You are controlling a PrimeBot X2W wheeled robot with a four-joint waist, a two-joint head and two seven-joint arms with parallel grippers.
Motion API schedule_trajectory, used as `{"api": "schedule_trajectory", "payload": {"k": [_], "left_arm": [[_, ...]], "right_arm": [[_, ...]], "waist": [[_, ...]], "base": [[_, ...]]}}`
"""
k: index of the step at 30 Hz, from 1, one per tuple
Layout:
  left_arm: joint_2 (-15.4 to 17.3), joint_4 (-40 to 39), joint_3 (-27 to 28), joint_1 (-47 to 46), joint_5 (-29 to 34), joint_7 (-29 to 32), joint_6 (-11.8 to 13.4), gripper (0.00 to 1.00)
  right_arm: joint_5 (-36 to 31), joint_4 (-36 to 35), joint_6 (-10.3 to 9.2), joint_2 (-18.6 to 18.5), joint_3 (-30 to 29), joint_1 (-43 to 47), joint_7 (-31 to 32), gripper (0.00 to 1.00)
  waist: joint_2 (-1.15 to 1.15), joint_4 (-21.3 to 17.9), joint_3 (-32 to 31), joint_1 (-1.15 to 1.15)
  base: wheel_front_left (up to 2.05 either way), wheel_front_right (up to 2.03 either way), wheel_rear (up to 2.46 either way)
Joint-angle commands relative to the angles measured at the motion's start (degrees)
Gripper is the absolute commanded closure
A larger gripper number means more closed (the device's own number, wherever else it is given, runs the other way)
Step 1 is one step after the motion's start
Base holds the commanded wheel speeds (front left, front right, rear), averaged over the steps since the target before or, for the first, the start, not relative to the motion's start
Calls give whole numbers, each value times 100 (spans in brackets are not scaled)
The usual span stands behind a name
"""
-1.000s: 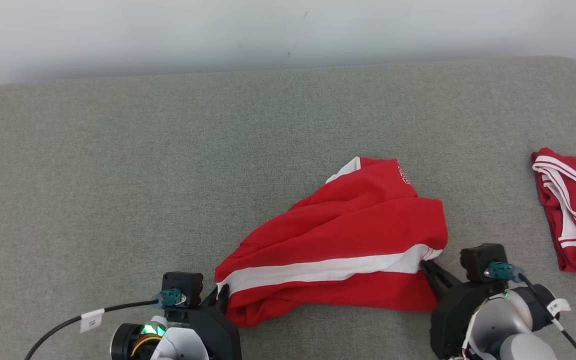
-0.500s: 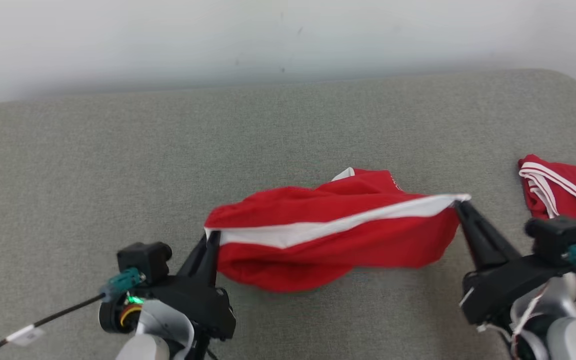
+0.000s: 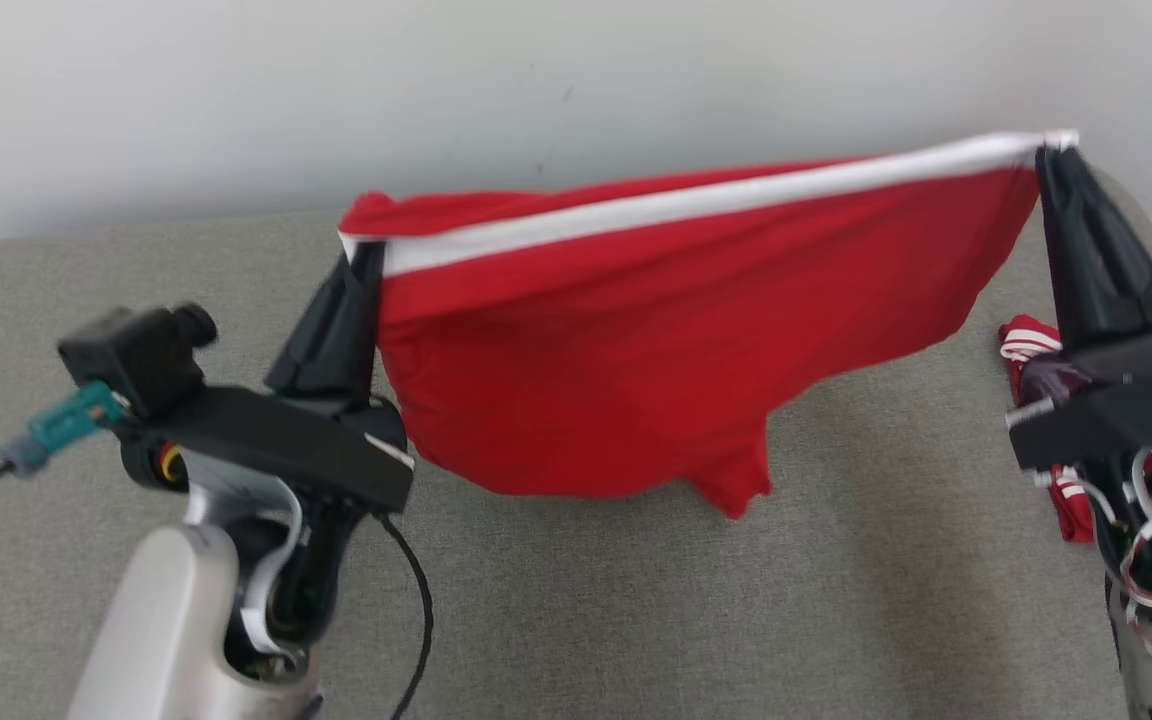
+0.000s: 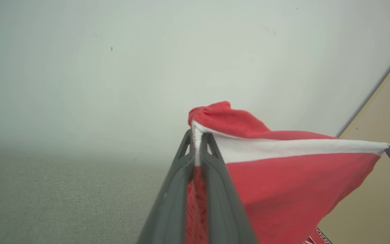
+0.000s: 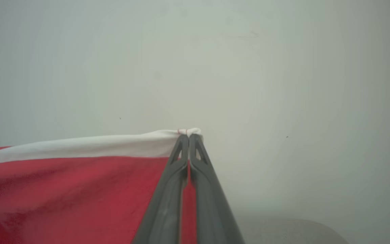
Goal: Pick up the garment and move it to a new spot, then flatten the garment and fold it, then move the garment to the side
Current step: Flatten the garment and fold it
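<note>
The garment (image 3: 656, 330) is red with a white band along its top edge. It hangs in the air, stretched between both grippers, its lower part drooping toward the grey cushion (image 3: 586, 600). My left gripper (image 3: 364, 250) is shut on the garment's left end, also seen in the left wrist view as garment (image 4: 283, 176) pinched at left gripper (image 4: 197, 135). My right gripper (image 3: 1051, 150) is shut on the right end, held higher than the left. The right wrist view shows the right gripper (image 5: 189, 136) clamped on the garment's (image 5: 80, 189) white corner.
A second red garment with white stripes (image 3: 1031, 345) lies on the cushion at the right, partly behind my right arm. A pale wall (image 3: 536, 90) runs behind the cushion. A black cable (image 3: 416, 600) hangs from my left arm.
Both grippers have lifted the garment off the cushion and pulled it taut, the right end rising higher. The head camera has tilted up, showing more wall.
</note>
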Motion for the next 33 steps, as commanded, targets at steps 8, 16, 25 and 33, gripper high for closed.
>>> {"api": "schedule_trajectory", "payload": {"k": [8,16,25,33], "left_arm": [[79,-185,381,-640,-736,707,133,100],[-1,203,709,-1117,-1194,1163,562,100],[-119,1124,809,-2202,-1247,957,496,100],[-158,2277,957,-3282,-918,-158,256,100]], "right_arm": [[-167,152,-14,-222,82,-952,-151,100],[-65,693,-15,-321,81,-1525,-180,100],[-76,2109,-14,-359,908,-2746,-702,100],[-801,3913,-15,-113,1182,-4359,-2147,100]], "waist": [[0,-118,-2,0],[0,-204,281,0],[0,-359,671,0],[0,-517,738,0]], "base": [[0,0,0],[0,0,0],[0,0,0],[0,0,0]]}}
